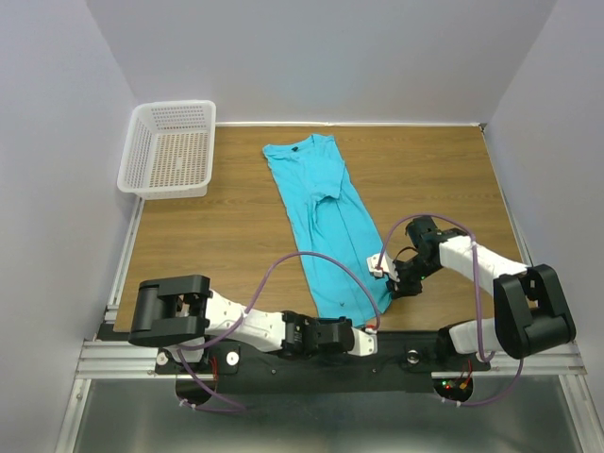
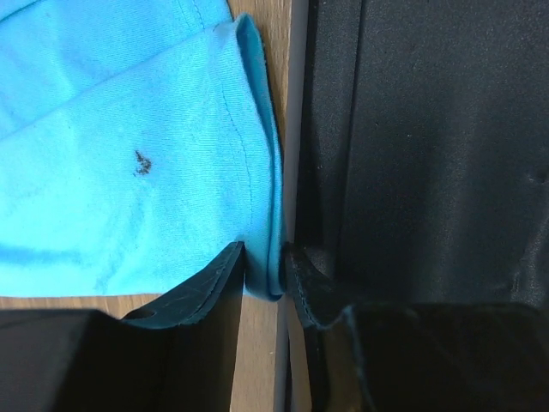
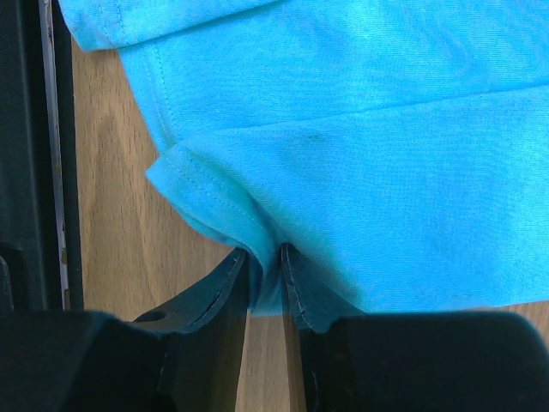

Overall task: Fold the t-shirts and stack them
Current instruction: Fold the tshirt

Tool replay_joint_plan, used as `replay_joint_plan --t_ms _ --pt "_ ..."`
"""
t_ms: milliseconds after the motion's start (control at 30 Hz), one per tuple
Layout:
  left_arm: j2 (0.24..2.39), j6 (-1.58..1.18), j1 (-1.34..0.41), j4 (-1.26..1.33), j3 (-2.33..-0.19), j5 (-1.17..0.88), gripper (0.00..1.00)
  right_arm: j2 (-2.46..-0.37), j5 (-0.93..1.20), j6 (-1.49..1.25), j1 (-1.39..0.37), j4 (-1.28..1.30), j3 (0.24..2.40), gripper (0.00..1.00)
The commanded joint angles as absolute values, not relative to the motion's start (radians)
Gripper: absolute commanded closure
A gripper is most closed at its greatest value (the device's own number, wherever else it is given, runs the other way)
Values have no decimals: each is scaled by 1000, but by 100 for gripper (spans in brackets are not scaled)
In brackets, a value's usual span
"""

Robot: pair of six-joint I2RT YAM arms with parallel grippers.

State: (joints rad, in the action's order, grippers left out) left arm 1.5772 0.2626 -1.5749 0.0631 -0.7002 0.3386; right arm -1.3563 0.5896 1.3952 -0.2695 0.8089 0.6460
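1. Lengthwise, the t-shirt lies right of the basket, with its collar level with the basket and its hem far nearer the arms.
2. The left gripper pinches one hem corner with its jaws nearly closed.
3. The right gripper pinches the other corner, farther right of the basket.
4. On the flat wooden table, carrying the hem toward the collar looks unobstructed.

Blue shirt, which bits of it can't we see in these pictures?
- Top view: bottom corners of the shirt, hidden under the left claw and right claw.
- Both wrist views: most of it, cut off by picture edges.
- Neck label: too small from the top view.
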Motion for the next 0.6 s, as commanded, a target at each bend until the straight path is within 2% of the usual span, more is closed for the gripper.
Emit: replay_joint_plan --t_ms 0,100,300,367,400,567 --pt "1585 284 -1523 86 -719 393 67 -1370 532 1397 -279 776 606 73" --pt "1585 284 -1517 81 -723 384 79 -1365 528 1393 -279 776 606 73" --pt "1520 245 -1517 46 -698 364 84 -1333 532 1361 -278 782 620 73" --pt "1487 244 -1513 41 -704 354 91 -1324 548 1355 -278 796 629 73" --pt "1479 248 -1509 28 -710 350 98 -1322 554 1351 -276 804 638 74" --pt "1463 255 -1493 9 -724 331 100 -1327 592 1370 -272 876 693 85"
